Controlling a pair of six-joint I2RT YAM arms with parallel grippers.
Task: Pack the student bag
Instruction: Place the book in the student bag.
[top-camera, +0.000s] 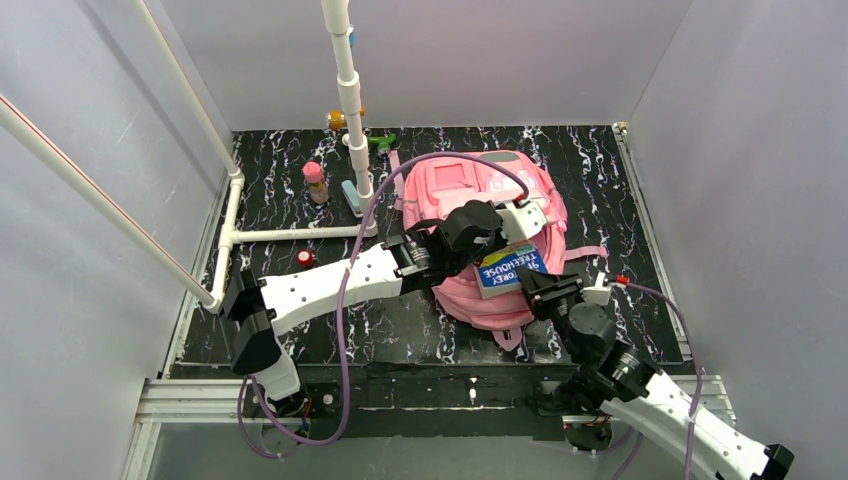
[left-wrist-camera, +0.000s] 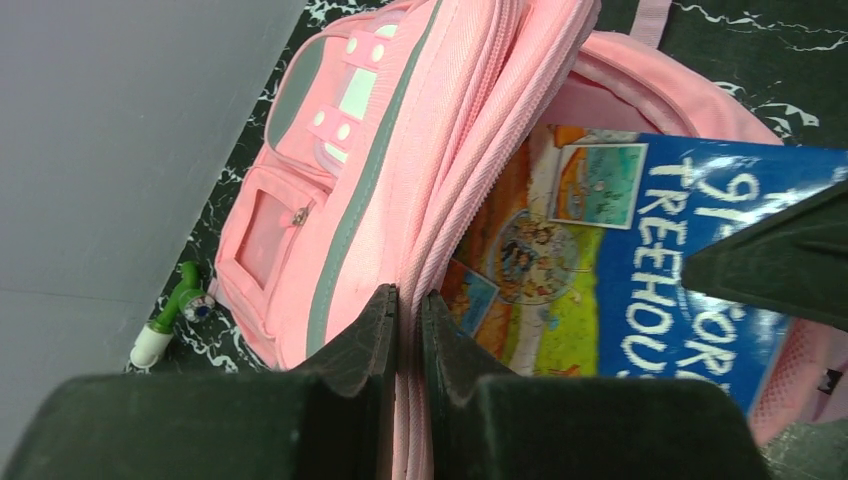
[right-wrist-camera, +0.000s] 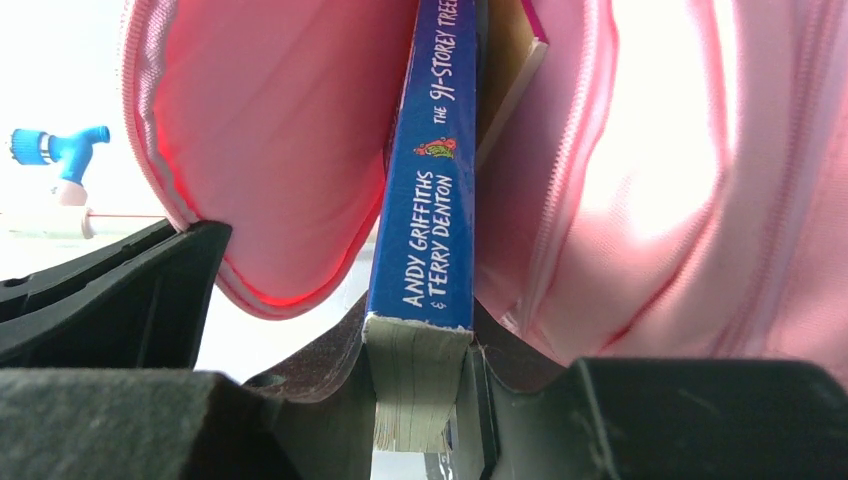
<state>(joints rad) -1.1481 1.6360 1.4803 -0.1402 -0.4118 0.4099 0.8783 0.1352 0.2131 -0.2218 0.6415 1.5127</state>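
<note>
well, the right pincer (right-wrist-camera: 420, 350) grips a blue book (right-wrist-camera: 425, 180) by its near end, its far end inside the mouth of the student bag (top-camera: 470, 185) lying on the worktop (top-camera: 600, 170), right of centre. the left pincer (left-wrist-camera: 408, 300) is pinched shut on the bag's zip edge (left-wrist-camera: 440, 220); should that thin fabric slip, the mouth could fall shut and jam the book.

Lab enclosure — plain walls (top-camera: 480, 60), marbled table (top-camera: 600, 180), pipe frame (top-camera: 346, 95)

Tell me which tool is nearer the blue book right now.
Right. The right tool is clamped on the book's end at the student bag's mouth; the left tool pinches the bag's zipper edge beside the book's cover.
</note>
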